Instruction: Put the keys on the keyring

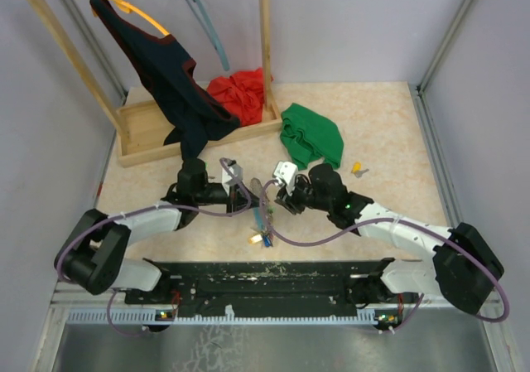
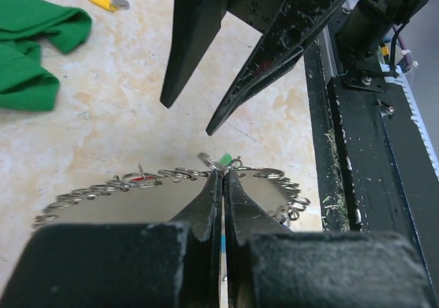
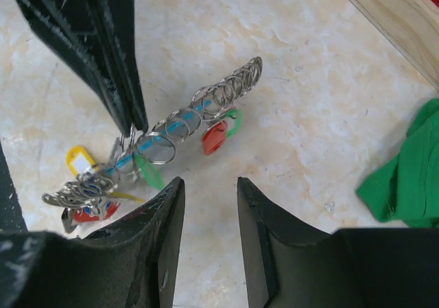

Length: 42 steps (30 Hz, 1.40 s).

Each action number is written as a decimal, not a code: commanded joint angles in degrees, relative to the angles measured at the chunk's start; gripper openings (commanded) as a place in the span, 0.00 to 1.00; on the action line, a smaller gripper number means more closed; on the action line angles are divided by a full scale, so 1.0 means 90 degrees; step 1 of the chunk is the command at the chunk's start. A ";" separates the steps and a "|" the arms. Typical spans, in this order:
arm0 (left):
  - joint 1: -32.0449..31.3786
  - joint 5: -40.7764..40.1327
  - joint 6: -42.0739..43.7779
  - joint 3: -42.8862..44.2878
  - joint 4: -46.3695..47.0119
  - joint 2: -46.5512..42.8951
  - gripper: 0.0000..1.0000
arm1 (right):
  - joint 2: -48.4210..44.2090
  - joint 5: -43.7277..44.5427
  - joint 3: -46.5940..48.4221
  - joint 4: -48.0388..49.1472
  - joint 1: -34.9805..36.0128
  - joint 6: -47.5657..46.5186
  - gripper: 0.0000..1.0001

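The keyring (image 3: 171, 126) is a silver wire with a light-blue segment, lined with small rings and tagged keys in red (image 3: 214, 138), green (image 3: 149, 171) and yellow (image 3: 79, 160). My left gripper (image 2: 224, 173) is shut on the keyring's wire (image 2: 103, 188), right beside a green tag (image 2: 225, 159); in the top view it holds the ring (image 1: 263, 223) well above the table. My right gripper (image 3: 210, 182) stands open close to the ring, nothing between its fingers. A loose key with a yellow tag (image 1: 358, 171) lies on the table to the right, also in the left wrist view as the yellow key (image 2: 106, 1).
A green cloth (image 1: 310, 136) lies behind the grippers, near the yellow key. A wooden rack (image 1: 199, 128) with a dark garment on a hanger and a red cloth (image 1: 240, 90) fills the back left. A black rail (image 1: 273, 277) runs along the near edge.
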 commanded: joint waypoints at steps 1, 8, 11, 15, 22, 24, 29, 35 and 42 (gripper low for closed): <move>-0.0152 -0.0049 0.0150 0.0345 -0.0184 0.0521 0.01 | -0.0086 0.0607 0.0025 0.0235 -0.0073 0.0712 0.37; -0.0442 -0.0491 0.0242 0.0659 -0.0424 0.1245 0.01 | -0.0161 0.0506 -0.0308 0.0145 -0.0072 0.1201 0.37; -0.0574 -0.0830 0.0544 0.0883 -0.1008 0.1489 0.01 | -0.0277 0.0620 -0.0544 0.0337 -0.0077 0.1422 0.37; -0.0619 -0.1157 0.0494 0.1034 -0.1544 0.1631 0.01 | -0.0159 0.0694 -0.0613 0.0432 -0.0077 0.1607 0.39; -0.0619 -0.1925 -0.0376 0.0757 -0.1714 0.1094 0.30 | 0.0241 0.0454 -0.0518 0.0527 -0.0077 0.1608 0.39; -0.0621 -0.2123 -0.0685 0.0684 -0.1814 0.0885 0.36 | 0.0310 0.0470 -0.0492 0.0563 -0.0078 0.1584 0.39; -0.0621 -0.2784 -0.1569 0.0637 -0.2225 0.0516 0.49 | 0.0439 0.0500 -0.0491 0.0811 -0.0095 0.1664 0.39; -0.0610 -0.3541 -0.2417 0.0723 -0.2869 0.0575 0.55 | 0.0865 0.0083 -0.0327 0.0979 -0.0116 0.1619 0.37; -0.0379 -0.4477 -0.2775 0.0853 -0.3697 0.0615 0.57 | 0.1119 0.0203 -0.0189 0.1070 -0.0117 0.1378 0.37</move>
